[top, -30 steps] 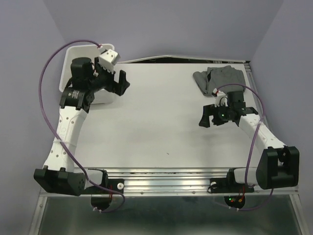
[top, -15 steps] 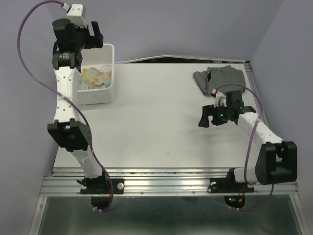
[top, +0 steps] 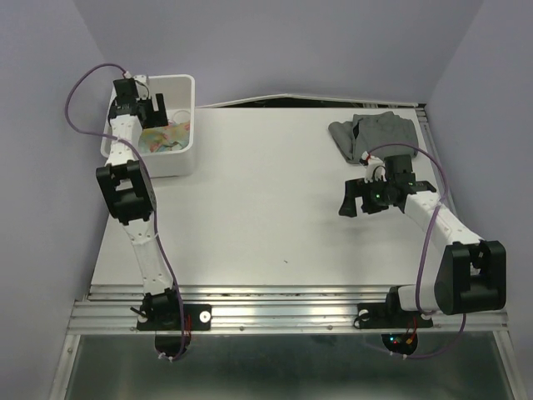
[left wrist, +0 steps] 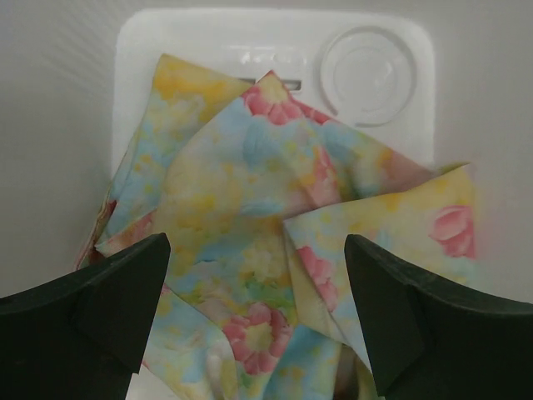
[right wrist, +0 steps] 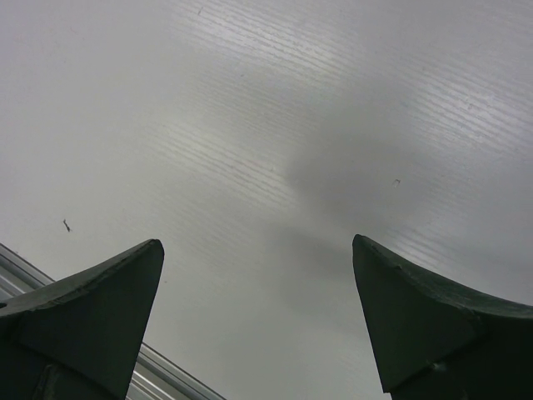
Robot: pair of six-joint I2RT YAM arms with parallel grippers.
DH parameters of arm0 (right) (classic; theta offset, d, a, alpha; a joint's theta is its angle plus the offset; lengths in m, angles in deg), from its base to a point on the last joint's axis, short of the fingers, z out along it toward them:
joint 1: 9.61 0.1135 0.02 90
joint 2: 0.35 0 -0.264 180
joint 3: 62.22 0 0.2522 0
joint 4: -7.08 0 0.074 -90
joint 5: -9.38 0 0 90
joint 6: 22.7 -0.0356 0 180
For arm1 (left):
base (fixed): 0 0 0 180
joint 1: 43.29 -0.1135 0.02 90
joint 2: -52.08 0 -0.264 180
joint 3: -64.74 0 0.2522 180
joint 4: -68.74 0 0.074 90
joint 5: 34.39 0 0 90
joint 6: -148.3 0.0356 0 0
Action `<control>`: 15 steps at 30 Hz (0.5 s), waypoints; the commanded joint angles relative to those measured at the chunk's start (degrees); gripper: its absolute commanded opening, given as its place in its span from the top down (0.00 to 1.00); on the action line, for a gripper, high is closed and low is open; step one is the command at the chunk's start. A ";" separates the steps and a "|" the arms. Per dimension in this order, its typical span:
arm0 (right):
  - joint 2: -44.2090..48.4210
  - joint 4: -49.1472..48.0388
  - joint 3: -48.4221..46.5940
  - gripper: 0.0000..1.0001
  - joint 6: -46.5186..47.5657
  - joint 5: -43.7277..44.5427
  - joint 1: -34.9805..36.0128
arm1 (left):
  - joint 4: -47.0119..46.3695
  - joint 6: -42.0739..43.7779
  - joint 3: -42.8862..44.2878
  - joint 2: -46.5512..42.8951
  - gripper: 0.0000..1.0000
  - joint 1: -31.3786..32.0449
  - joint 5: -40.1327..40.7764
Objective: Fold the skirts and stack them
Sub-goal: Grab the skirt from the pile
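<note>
Left wrist view: left gripper hung over floral skirt, jaws wide apart, empty. Floral skirt lay crumpled inside white bin. Grey skirt lay bunched at far right corner of table. Right gripper hovered near it, jaws spread, holding nothing.

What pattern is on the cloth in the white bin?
Pastel yellow, blue and green cloth with pink flowers; clearest in the left wrist view.
</note>
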 commanded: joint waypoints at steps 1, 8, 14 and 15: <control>1.38 -1.98 0.62 0.00 -0.09 1.31 0.52 | 1.04 3.81 3.60 0.90 0.02 -0.45 2.16; 1.38 -1.72 0.53 0.00 -0.01 2.19 0.52 | 1.57 5.93 4.82 5.73 0.01 -0.36 2.07; 1.38 -1.63 0.36 0.00 0.17 3.16 0.52 | 2.18 5.93 4.39 8.55 0.02 -0.53 2.51; 1.38 -1.54 0.36 0.00 0.17 3.16 0.52 | 1.92 5.93 4.13 8.72 0.02 -0.53 2.43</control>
